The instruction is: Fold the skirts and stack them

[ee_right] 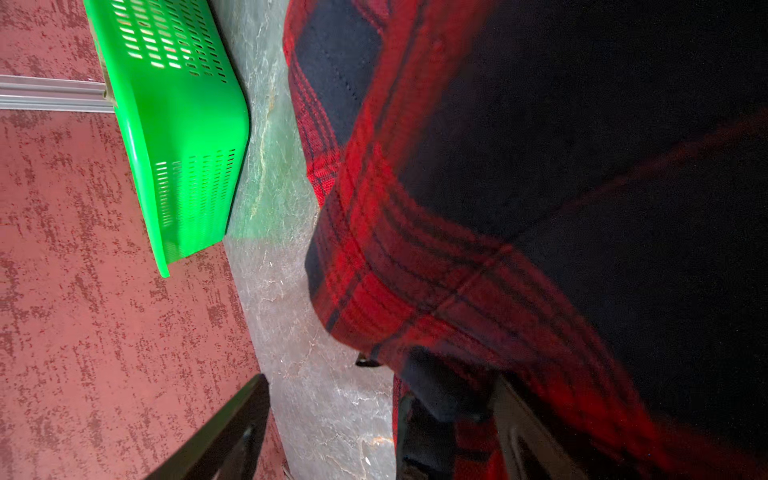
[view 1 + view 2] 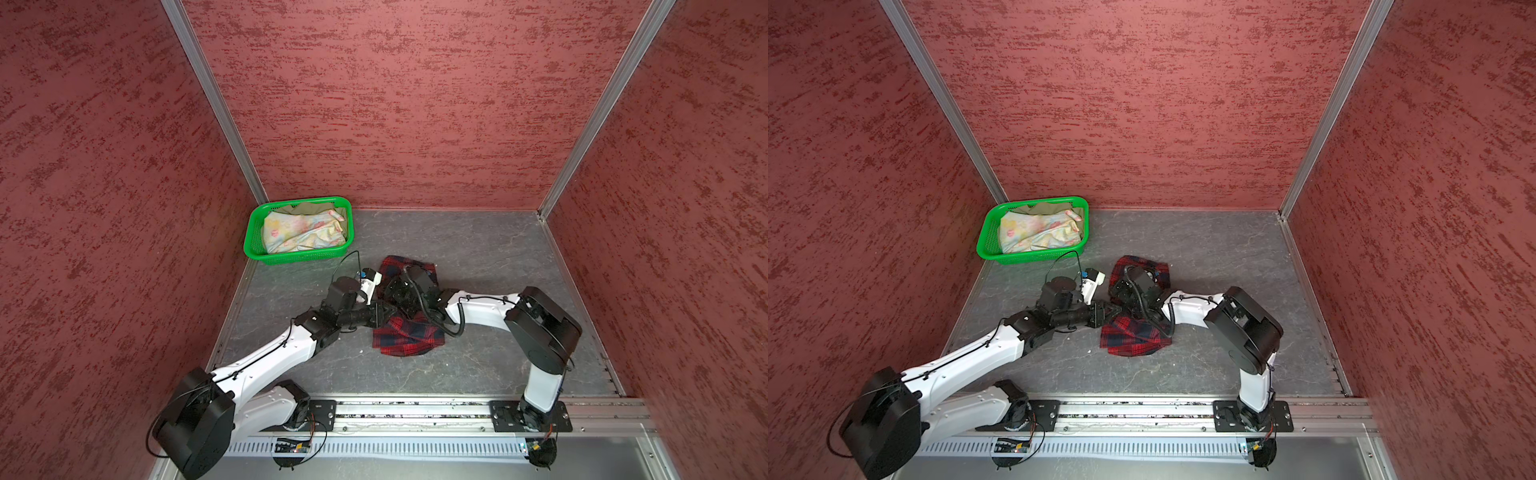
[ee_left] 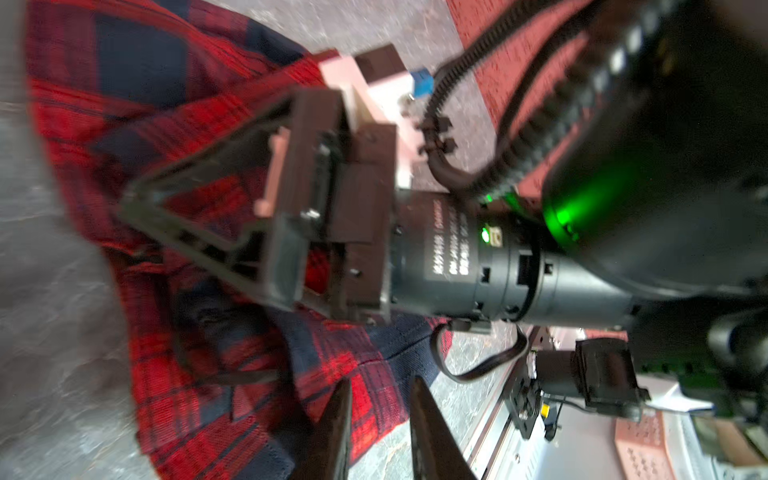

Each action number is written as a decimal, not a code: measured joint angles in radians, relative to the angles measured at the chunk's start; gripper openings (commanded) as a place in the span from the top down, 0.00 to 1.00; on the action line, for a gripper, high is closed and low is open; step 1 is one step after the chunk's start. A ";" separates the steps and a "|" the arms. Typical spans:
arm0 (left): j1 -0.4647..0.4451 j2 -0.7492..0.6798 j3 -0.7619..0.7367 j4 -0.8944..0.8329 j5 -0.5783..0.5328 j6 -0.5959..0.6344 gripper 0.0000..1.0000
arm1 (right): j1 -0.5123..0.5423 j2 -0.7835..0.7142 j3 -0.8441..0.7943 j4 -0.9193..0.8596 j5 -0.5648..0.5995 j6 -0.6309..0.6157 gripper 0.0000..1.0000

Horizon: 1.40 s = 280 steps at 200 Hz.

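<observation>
The plaid skirt [image 2: 409, 338] [image 2: 1133, 338] lies crumpled and unfolded near the middle of the tabletop [image 2: 498, 257]. A bare strip of tabletop separates it from the basket [image 2: 299, 258], which stands in the back left corner. The floral skirt [image 2: 299, 232] lies bunched in the basket. Behind it, only a strip of the olive skirt [image 2: 313, 206] shows along the back wall.

Only the right tool is low at the plaid skirt. The left tool [image 2: 388, 311] reaches in from the left, raised over the skirt's left edge. In the left wrist view its fingers [image 3: 338, 419] stand narrow, with plaid cloth showing in the gap. Whether they pinch it I cannot tell.

The right tool [image 1: 380, 378] comes across from the right. In both top views its arm hides the skirt's middle, so plaid shows only toward the back and toward the front edge. In the right wrist view its jaws stand wide. Cloth is heaped against one finger [image 1: 523, 436], and the other finger [image 1: 232, 424] is clear of the cloth.
</observation>
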<state>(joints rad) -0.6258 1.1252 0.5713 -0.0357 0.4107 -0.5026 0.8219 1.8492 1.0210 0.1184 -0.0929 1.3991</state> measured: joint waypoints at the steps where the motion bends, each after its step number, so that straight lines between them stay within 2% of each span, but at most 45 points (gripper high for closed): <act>1: -0.002 0.003 0.000 0.003 0.000 0.001 0.74 | 0.000 0.000 -0.001 0.002 -0.001 0.001 0.14; 77: -0.050 0.209 -0.052 0.217 -0.017 0.019 0.76 | -0.006 -0.015 -0.030 0.032 -0.014 0.019 0.14; 147: -0.054 0.239 -0.173 0.390 -0.062 -0.006 0.81 | -0.008 -0.035 -0.046 0.020 -0.007 0.019 0.14; 222: -0.060 0.227 -0.244 0.401 -0.135 -0.071 0.86 | -0.012 -0.089 -0.056 -0.058 0.039 0.064 0.13; 280: -0.072 0.251 -0.220 0.378 -0.166 -0.097 0.88 | -0.014 -0.217 -0.130 -0.074 0.149 0.092 0.13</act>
<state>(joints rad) -0.6979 1.3762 0.3515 0.3428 0.2443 -0.5991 0.8078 1.6318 0.8909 0.0441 0.0559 1.4914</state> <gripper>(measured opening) 0.124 0.874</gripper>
